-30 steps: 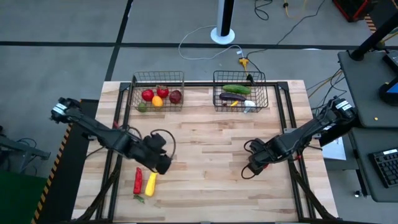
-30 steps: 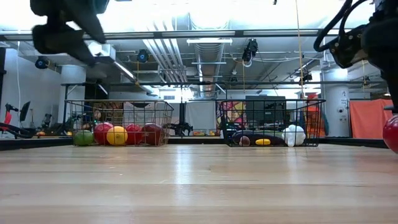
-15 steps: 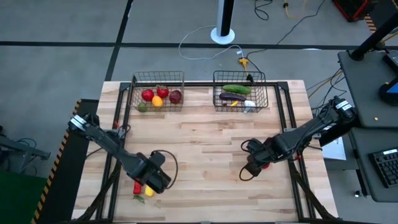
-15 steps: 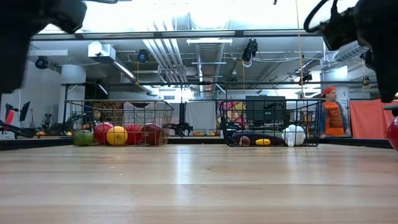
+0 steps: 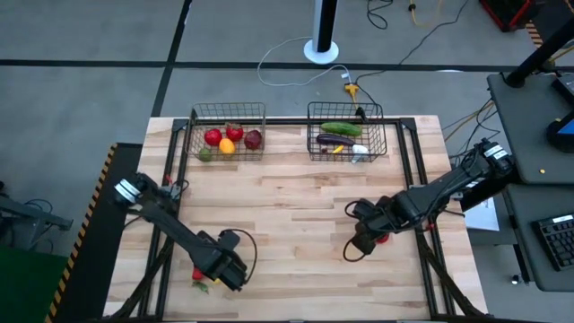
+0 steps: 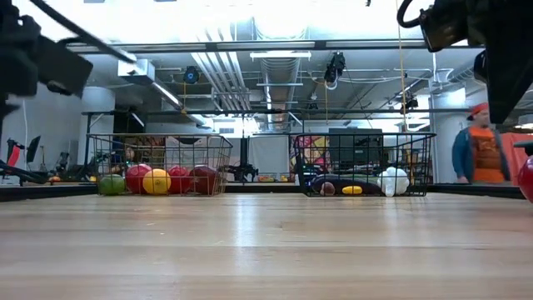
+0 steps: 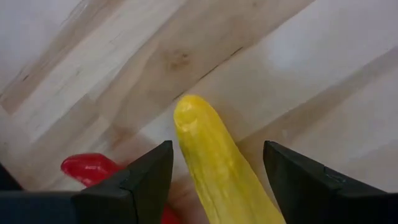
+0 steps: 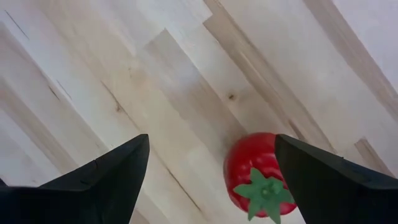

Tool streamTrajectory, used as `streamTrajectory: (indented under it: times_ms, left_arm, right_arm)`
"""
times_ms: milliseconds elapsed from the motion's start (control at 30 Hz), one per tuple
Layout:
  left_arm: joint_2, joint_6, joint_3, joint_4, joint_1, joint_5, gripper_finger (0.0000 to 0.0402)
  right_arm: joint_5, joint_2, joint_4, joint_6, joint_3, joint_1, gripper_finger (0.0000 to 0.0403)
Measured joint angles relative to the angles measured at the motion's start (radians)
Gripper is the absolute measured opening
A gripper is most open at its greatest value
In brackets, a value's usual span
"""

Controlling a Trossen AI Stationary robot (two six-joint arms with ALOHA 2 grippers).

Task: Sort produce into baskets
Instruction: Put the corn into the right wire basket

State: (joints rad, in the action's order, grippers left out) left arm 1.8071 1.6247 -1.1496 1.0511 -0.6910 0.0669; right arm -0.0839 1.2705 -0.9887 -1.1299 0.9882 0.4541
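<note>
Left hand (image 7: 214, 186): held open low over the near left part of the desk (image 5: 296, 211), its fingers (image 7: 140, 180) set on either side of a yellow squash (image 7: 214, 158) with a gap on both sides; nothing is gripped.
Yellow squash: lying on the desk, a red pepper (image 7: 90, 169) just beside it.
Right hand (image 8: 208, 180): held open above the right part of the desk, a red tomato (image 8: 258, 171) seen between its fingers, not gripped.
Red tomato: resting on the desk, green stem cap up.
Left basket (image 5: 228, 135): at the far edge, round red, orange and green pieces inside.
Right basket (image 5: 346, 132): at the far edge, a cucumber (image 5: 341, 129), an eggplant (image 5: 334, 140) and a white piece inside.
Background: a person in orange (image 6: 479, 154) is seen beyond the desk.
</note>
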Motion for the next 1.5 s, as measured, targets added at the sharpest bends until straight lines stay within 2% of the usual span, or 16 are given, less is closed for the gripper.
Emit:
streamTrajectory:
  times_ms: [167, 367, 767, 1100, 1267, 1367, 1500]
  left_arm:
    - [0.041, -0.038, 0.0, -0.006, 0.001, -0.001, 0.0231]
    - [0.034, -0.075, 0.0, -0.014, 0.001, 0.001, 0.0225]
    - [0.024, -0.141, 0.0, -0.02, 0.001, -0.004, 0.0076]
    - [0.006, -0.195, -0.002, -0.023, 0.001, 0.008, 0.0065]
    - [-0.024, -0.261, -0.035, -0.027, 0.001, 0.103, 0.0064]
    - [-0.057, -0.359, -0.08, -0.031, 0.0, 0.23, 0.0064]
    - [-0.111, -0.541, -0.168, -0.048, 0.011, 0.409, 0.0063]
  right_arm:
    - [-0.021, 0.0, 0.001, 0.007, 0.0, -0.003, 0.0338]
    - [-0.027, 0.0, 0.0, 0.009, 0.0, -0.003, 0.0332]
    - [-0.049, 0.0, 0.003, 0.018, 0.0, -0.003, 0.0329]
    - [-0.066, 0.0, 0.005, 0.028, 0.0, -0.003, 0.0329]
    - [-0.075, 0.0, 0.007, 0.036, 0.0, -0.003, 0.0326]
    - [-0.08, 0.0, 0.029, 0.078, 0.0, -0.003, 0.0325]
    - [-0.145, 0.0, 0.154, 0.191, -0.001, -0.003, 0.0329]
